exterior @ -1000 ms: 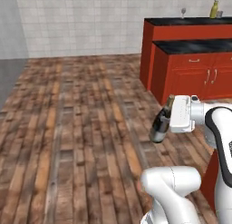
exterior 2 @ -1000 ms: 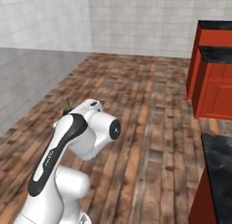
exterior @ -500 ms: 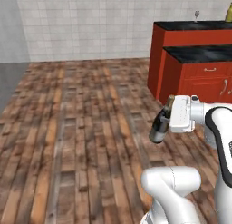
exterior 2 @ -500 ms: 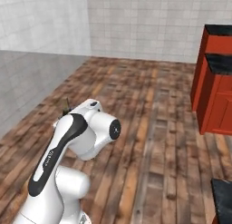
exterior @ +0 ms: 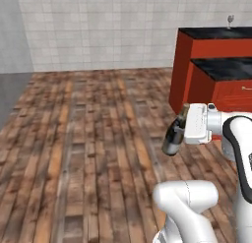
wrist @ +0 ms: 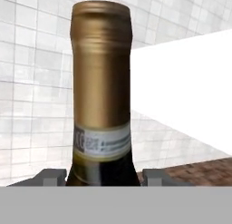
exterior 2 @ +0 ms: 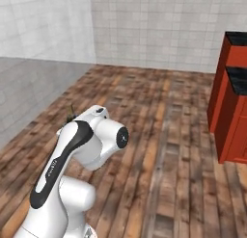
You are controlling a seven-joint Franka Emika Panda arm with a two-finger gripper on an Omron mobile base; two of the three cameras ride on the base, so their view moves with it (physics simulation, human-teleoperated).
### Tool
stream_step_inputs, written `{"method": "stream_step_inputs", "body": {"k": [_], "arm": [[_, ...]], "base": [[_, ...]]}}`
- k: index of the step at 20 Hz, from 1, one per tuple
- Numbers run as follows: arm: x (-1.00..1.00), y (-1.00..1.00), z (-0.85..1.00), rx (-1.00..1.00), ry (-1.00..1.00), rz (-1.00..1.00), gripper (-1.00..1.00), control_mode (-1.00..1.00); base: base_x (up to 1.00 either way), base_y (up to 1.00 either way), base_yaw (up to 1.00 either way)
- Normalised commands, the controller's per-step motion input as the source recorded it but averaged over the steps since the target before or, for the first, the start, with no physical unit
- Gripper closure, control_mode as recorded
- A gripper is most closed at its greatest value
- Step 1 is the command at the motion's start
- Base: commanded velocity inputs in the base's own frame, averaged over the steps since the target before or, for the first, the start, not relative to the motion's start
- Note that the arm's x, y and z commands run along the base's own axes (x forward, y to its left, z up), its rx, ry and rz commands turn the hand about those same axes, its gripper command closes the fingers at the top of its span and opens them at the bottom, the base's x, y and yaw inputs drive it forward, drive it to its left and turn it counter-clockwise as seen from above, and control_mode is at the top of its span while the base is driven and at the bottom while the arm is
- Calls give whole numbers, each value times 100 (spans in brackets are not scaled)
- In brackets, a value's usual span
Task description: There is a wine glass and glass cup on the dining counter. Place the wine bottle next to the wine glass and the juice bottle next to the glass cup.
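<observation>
Wine bottle (exterior: 174,136) held tilted in the gripper (exterior: 186,125) above wooden floor (exterior: 88,138), wine glass (exterior: 229,21) seen on the dining counter (exterior: 216,33) far edge

The white arm reached forward at mid-height, its two-finger gripper (exterior: 181,131) clamped on the tilted dark green-brown glass wine bottle (exterior: 173,137).

Wood-plank floor (exterior: 88,138) ahead of me, bare boards running to the far tiled wall. Far right, tall red counter (exterior: 216,45) with black top, wine glass (exterior: 229,20) standing on it near the far end. Lower red counter (exterior: 221,84), also black-topped, stands just in front of it on the floor.
</observation>
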Motion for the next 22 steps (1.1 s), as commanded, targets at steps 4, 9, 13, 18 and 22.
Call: {"method": "stream_step_inputs", "body": {"k": [4, 9, 13, 18, 22], "arm": [[0, 0, 0, 0, 0, 0, 100, 100], [0, 0, 0, 0, 0, 0, 100, 100], [0, 0, 0, 0, 0, 0, 100, 100], [0, 0, 0, 0, 0, 0, 100, 100], [0, 0, 0, 0, 0, 0, 100, 100]], "base": [[94, 0, 4], [94, 0, 4], [94, 0, 4], [94, 0, 4], [94, -1, 4]]}}
